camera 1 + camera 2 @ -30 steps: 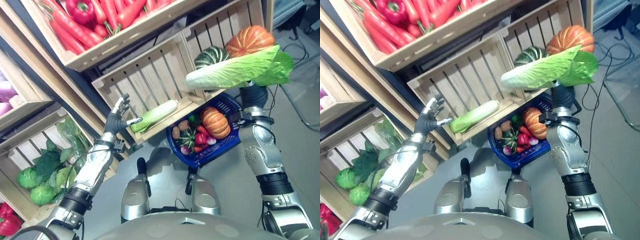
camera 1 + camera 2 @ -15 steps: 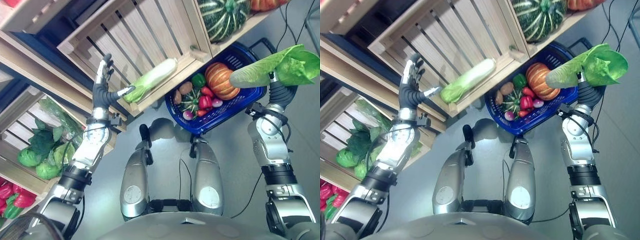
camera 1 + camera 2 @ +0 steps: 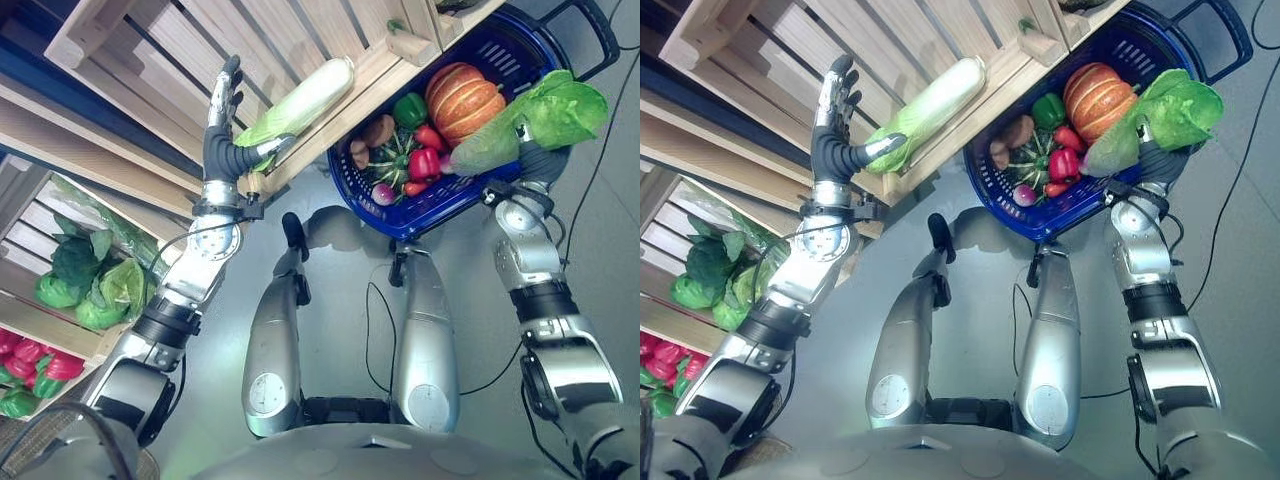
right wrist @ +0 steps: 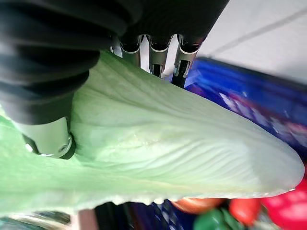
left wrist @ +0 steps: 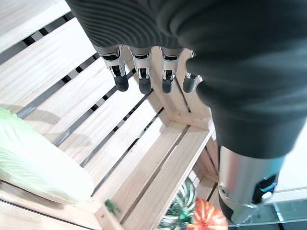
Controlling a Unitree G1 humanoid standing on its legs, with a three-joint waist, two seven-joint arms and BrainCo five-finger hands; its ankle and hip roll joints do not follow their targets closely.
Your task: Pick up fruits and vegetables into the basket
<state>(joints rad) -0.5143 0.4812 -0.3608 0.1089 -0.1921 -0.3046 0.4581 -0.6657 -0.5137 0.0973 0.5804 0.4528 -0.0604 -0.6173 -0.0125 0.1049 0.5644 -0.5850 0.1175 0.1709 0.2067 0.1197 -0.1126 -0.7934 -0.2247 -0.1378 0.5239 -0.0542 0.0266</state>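
My right hand [image 3: 541, 163] is shut on a pale green napa cabbage [image 3: 523, 122], whose white stem end hangs over the blue basket [image 3: 431, 212]. The right wrist view has my thumb [image 4: 46, 139] and fingers [image 4: 152, 60] curled round the napa cabbage [image 4: 168, 153]. The basket holds an orange pumpkin [image 3: 463, 97], a green pepper [image 3: 410, 108], red peppers and other produce. A second napa cabbage [image 3: 300, 99] lies in a wooden crate [image 3: 170, 60]. My left hand [image 3: 226, 142] is open beside its leafy end, fingers [image 5: 140, 82] straight and holding nothing.
Leafy greens [image 3: 85, 288] fill a lower crate at the left, with red peppers [image 3: 35, 367] below them. A green squash [image 5: 178, 212] and an orange pumpkin [image 5: 207, 218] sit on the shelf past the crate. The basket's black handle [image 3: 596, 28] sticks out at the far right.
The camera has tilted downward. My right hand has brought the napa cabbage down to the basket's rim. My left hand stays open by the crate's cabbage.
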